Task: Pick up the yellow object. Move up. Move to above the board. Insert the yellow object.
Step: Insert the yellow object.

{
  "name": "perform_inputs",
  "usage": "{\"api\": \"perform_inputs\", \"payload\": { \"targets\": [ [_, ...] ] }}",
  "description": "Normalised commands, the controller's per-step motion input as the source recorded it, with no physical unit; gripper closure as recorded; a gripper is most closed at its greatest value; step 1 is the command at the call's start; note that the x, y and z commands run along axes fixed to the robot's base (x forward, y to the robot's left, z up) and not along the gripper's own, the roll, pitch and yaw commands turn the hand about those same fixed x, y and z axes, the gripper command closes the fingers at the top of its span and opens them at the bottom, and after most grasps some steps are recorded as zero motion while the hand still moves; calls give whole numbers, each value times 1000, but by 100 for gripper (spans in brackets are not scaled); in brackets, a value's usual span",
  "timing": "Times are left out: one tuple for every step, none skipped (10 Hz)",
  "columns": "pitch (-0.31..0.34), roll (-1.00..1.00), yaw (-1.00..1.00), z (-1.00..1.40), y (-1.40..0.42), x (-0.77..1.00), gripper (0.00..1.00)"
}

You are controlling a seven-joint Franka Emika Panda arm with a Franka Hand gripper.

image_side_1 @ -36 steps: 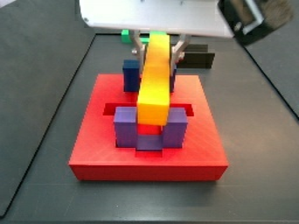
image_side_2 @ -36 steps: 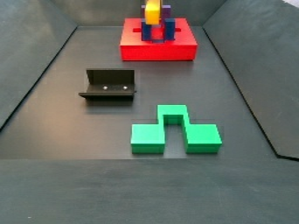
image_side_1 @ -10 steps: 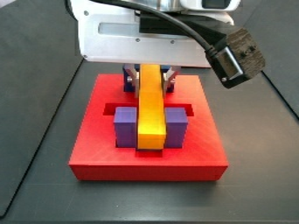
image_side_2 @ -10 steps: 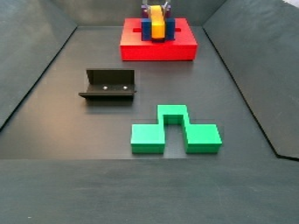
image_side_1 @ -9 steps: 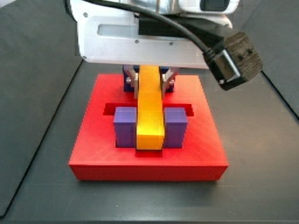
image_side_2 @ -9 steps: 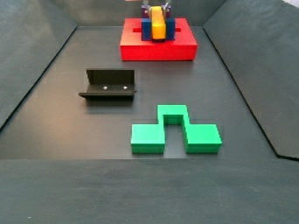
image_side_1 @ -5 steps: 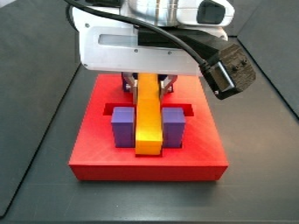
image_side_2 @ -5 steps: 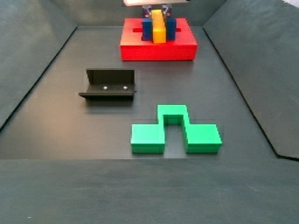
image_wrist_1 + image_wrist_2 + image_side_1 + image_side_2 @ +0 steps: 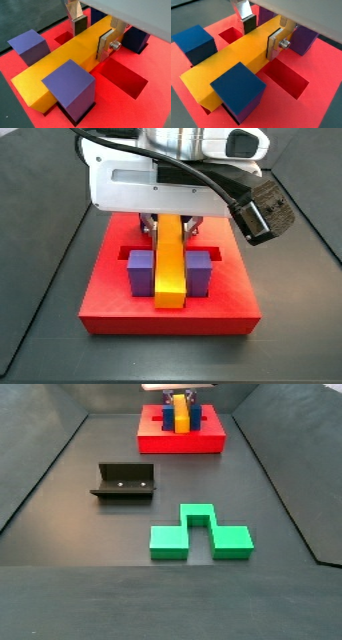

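Observation:
The yellow object [image 9: 170, 268] lies flat along the red board [image 9: 107, 298], low between two purple posts [image 9: 139, 268]. Both wrist views show the yellow object [image 9: 63, 57] [image 9: 234, 60] running between the posts over the board's [image 9: 153, 65] recesses. My gripper [image 9: 91, 40] [image 9: 261, 37] stands over the bar's far half, its two silver fingers pressed on the bar's opposite long sides, shut on it. In a side view the gripper [image 9: 170, 226] hangs under its white body, and from afar it [image 9: 179, 396] sits over the board [image 9: 160, 442].
A green notched block [image 9: 201, 534] lies on the dark floor near the front. The fixture [image 9: 124, 481] stands left of the middle. Blue posts [image 9: 137, 37] stand on the board beyond the gripper. Dark walls rise along the floor's sides.
The gripper has come down with the yellow object. The bar, earlier tilted and above the posts, now lies lower between them on the board. Little moved in the last half second.

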Motion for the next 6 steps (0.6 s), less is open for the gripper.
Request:
{"api": "perform_inputs", "payload": {
  "targets": [
    [-14, 57, -3, -311, 86, 0, 100],
    [-43, 31, -17, -369, 0, 0, 100],
    [-49, 39, -14, -346, 0, 0, 100],
    [-47, 14, 0, -340, 0, 0, 100],
    [-24, 9, 0, -211, -9, -34, 100],
    [0, 0, 0, 0, 0, 0, 100]
  ]
}}
